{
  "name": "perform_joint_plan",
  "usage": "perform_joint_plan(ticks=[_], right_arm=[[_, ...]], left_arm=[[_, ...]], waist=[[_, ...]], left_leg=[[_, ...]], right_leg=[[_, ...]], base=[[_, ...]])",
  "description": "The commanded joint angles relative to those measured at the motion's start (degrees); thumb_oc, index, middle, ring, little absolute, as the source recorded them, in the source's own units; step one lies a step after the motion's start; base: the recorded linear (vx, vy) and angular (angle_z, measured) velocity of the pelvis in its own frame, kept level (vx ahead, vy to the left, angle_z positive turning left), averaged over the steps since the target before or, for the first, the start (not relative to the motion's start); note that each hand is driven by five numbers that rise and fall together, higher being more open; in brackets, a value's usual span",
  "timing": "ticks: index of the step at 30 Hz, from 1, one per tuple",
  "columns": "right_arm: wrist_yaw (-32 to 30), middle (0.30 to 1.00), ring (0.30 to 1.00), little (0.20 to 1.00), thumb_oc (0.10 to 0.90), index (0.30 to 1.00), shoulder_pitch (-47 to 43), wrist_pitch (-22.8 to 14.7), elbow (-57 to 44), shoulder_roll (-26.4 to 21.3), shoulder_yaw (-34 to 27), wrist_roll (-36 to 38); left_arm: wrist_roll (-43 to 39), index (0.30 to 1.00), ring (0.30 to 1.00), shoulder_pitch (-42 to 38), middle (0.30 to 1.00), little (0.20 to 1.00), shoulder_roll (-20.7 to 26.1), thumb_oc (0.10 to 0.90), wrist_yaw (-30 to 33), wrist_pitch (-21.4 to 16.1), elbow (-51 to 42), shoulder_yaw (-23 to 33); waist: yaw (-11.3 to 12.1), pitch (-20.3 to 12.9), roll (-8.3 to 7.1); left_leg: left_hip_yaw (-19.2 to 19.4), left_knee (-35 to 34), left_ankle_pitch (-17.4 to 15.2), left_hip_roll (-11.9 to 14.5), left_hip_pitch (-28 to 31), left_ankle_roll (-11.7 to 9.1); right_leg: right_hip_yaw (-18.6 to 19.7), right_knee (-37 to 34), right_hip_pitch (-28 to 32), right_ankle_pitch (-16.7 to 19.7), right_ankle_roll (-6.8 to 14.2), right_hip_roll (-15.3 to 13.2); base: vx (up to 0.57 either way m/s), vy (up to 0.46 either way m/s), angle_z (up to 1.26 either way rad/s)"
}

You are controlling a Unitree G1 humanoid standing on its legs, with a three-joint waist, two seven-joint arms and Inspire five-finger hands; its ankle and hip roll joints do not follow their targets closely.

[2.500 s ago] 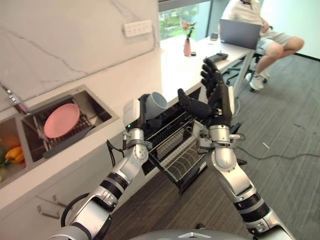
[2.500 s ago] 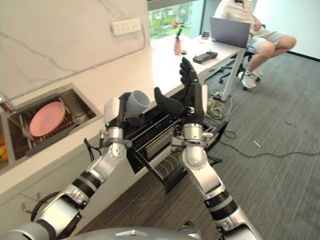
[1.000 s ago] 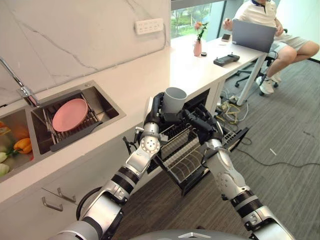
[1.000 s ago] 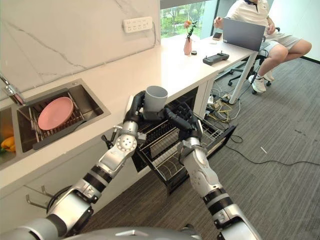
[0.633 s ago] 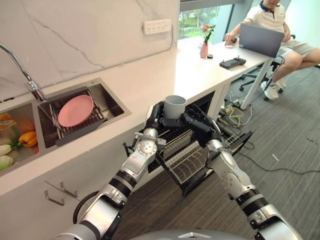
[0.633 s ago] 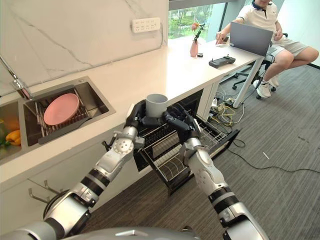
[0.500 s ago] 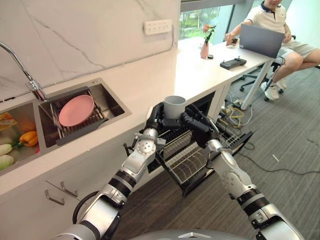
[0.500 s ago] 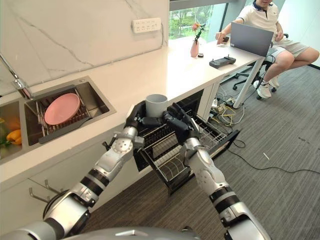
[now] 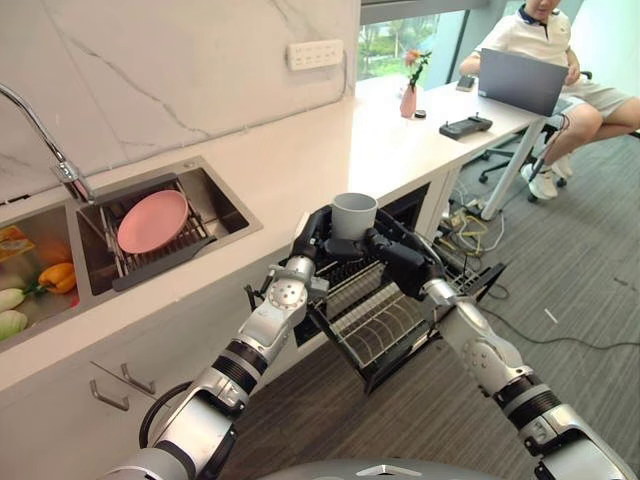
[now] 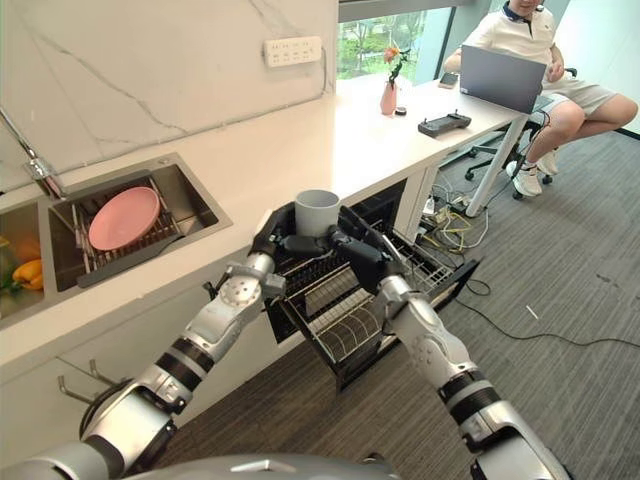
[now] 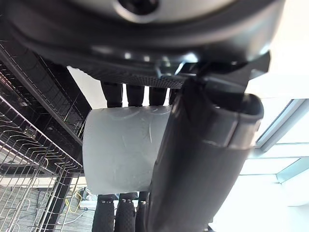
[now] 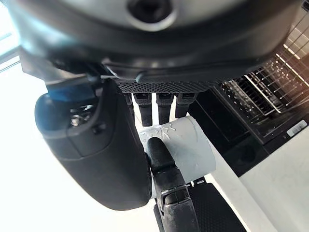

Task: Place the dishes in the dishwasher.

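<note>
A grey cup (image 9: 354, 213) stands upright in the air above the pulled-out dishwasher rack (image 9: 385, 322), just off the counter's front edge. My left hand (image 9: 313, 236) is shut on it from the left, its fingers (image 11: 136, 94) lying along the cup (image 11: 120, 150). From the right, my right hand (image 9: 396, 256) is held open against the cup's lower part. In the right wrist view the cup (image 12: 186, 147) sits between its fingers (image 12: 164, 107) and thumb (image 12: 96, 150). A pink plate (image 9: 152, 220) lies on the rack in the sink (image 9: 215, 205).
The white counter (image 9: 330, 150) runs to the right, bearing a pink vase (image 9: 408, 100) and a dark controller (image 9: 465, 125). A person sits with a laptop (image 9: 527, 82) at its far end. Vegetables (image 9: 30, 285) lie at the far left. Grey carpet (image 9: 590, 290) spreads to the right.
My right hand came down from a raised, spread pose and met the cup from the right. The cup went from tilted to upright in my left hand.
</note>
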Motion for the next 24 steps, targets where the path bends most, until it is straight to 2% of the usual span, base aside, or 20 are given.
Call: perform_joint_plan(ticks=[1, 2, 3, 4, 8, 14, 15, 17, 19, 23, 24], right_arm=[[7.7, 0.9, 0.9, 0.9, 0.8, 0.9, -11.0, -0.6, -2.2, 0.8, 2.0, 2.0], [7.8, 0.9, 0.9, 0.9, 0.8, 0.9, -11.1, -0.6, -2.2, 0.8, 1.9, 2.0], [9.0, 0.9, 0.9, 0.9, 0.8, 0.9, -11.6, 0.1, -1.3, 0.1, 2.2, 1.6], [10.1, 0.9, 0.9, 0.9, 0.8, 0.9, -11.8, 1.0, -0.9, -0.6, 2.5, 2.1], [12.6, 0.9, 0.9, 0.9, 0.8, 0.9, -11.8, 2.7, -0.9, -3.1, 3.5, 2.5], [13.7, 0.9, 0.9, 0.9, 0.8, 0.9, -13.1, 3.3, 0.3, -2.1, 3.0, 4.3], [13.8, 0.9, 0.9, 0.9, 0.8, 0.9, -13.6, 3.2, 0.9, -1.7, 3.0, 4.1], [14.8, 0.9, 0.9, 0.9, 0.8, 0.9, -13.5, 4.0, 0.3, -1.9, 3.2, 4.1], [15.3, 0.9, 0.9, 0.9, 0.8, 0.9, -13.4, 4.2, -0.1, -2.2, 3.5, 4.3], [15.5, 0.9, 0.9, 0.9, 0.8, 0.9, -13.1, 4.3, 0.7, -2.6, 2.9, 3.9], [15.0, 0.9, 0.9, 0.9, 0.8, 0.9, -13.1, 4.0, 1.0, -2.4, 2.5, 3.5]], left_arm=[[-5.7, 0.3, 0.3, -10.7, 0.3, 0.3, -5.2, 0.4, -6.3, -11.5, -5.6, -5.4], [-5.7, 0.3, 0.3, -10.8, 0.3, 0.3, -5.2, 0.4, -6.3, -11.5, -5.6, -5.4], [-9.1, 0.3, 0.3, -10.9, 0.3, 0.3, -5.6, 0.4, -8.5, -11.3, -5.4, -5.7], [-13.6, 0.3, 0.3, -10.3, 0.3, 0.3, -5.9, 0.4, -11.4, -10.5, -5.9, -6.0], [-18.5, 0.3, 0.3, -9.8, 0.3, 0.3, -4.8, 0.4, -16.1, -9.1, -8.3, -7.3], [-20.5, 0.3, 0.3, -9.5, 0.3, 0.3, -4.1, 0.4, -20.1, -7.8, -9.7, -9.0], [-20.5, 0.3, 0.3, -9.6, 0.3, 0.3, -3.6, 0.4, -20.7, -7.6, -10.1, -9.3], [-20.8, 0.3, 0.3, -9.3, 0.3, 0.3, -3.3, 0.4, -21.9, -7.2, -10.9, -9.6], [-20.6, 0.3, 0.3, -9.2, 0.3, 0.3, -3.0, 0.4, -22.4, -6.9, -11.1, -10.1], [-20.2, 0.3, 0.3, -9.2, 0.3, 0.3, -2.7, 0.4, -23.7, -6.5, -11.0, -10.9], [-19.7, 0.3, 0.3, -9.2, 0.3, 0.3, -2.5, 0.4, -23.6, -6.5, -11.1, -11.0]], waist=[[1.9, -1.5, 0.66], [1.9, -1.4, 0.51], [1.8, -1.4, 0.59], [1.8, -1.4, 0.79], [1.7, -1.4, 0.91], [1.5, -1.4, 1.06], [1.5, -1.3, 0.89], [1.5, -1.3, 0.9], [1.5, -1.4, 1.03], [1.4, -1.5, 1.04], [1.3, -1.4, 0.89]], left_leg=[[-1.0, 0.5, -5.3, 0.0, 2.1, -1.8], [-0.4, 0.5, -4.3, -0.2, 1.5, -1.4], [-0.4, 0.5, -4.3, -0.2, 1.5, -1.4], [-1.1, 0.5, -5.3, 0.0, 2.1, -1.9], [-1.2, 0.5, -5.3, 0.0, 2.1, -1.9], [-1.3, 0.5, -5.3, -0.1, 2.2, -1.9], [-0.8, 0.5, -4.3, -0.3, 1.5, -1.5], [-0.9, 0.5, -4.2, -0.3, 1.4, -1.5], [-1.6, 0.5, -5.3, -0.1, 1.9, -1.9], [-1.8, 0.5, -5.3, -0.2, 1.9, -1.8], [-1.3, 0.5, -4.3, -0.3, 1.3, -1.4]], right_leg=[[-4.6, 0.7, 3.3, -5.8, 5.2, -2.8], [-5.2, 0.7, 2.8, -5.0, 4.8, -3.0], [-5.3, 0.7, 2.7, -5.0, 4.8, -3.1], [-4.7, 0.7, 3.4, -5.7, 5.3, -2.9], [-4.6, 0.7, 3.4, -5.6, 5.4, -2.9], [-4.4, 0.7, 3.5, -5.7, 5.4, -2.9], [-4.8, 0.7, 2.8, -4.9, 4.8, -3.0], [-4.8, 0.7, 2.8, -4.9, 4.9, -3.0], [-4.3, 0.7, 3.3, -5.7, 5.3, -2.8], [-4.2, 0.7, 3.4, -5.7, 5.3, -2.8], [-4.8, 0.7, 2.9, -5.0, 4.8, -3.0]], base=[[0.0, 0.0, 0.0], [0.0, 0.0, 0.0], [0.0, 0.0, 0.0], [0.07, 0.001, 0.01], [0.02, 0.0, 0.0], [-0.01, 0.001, 0.0], [-0.04, 0.004, 0.0], [-0.02, 0.003, 0.0], [0.07, 0.004, 0.0], [0.01, 0.002, 0.01], [-0.05, 0.001, 0.02]])
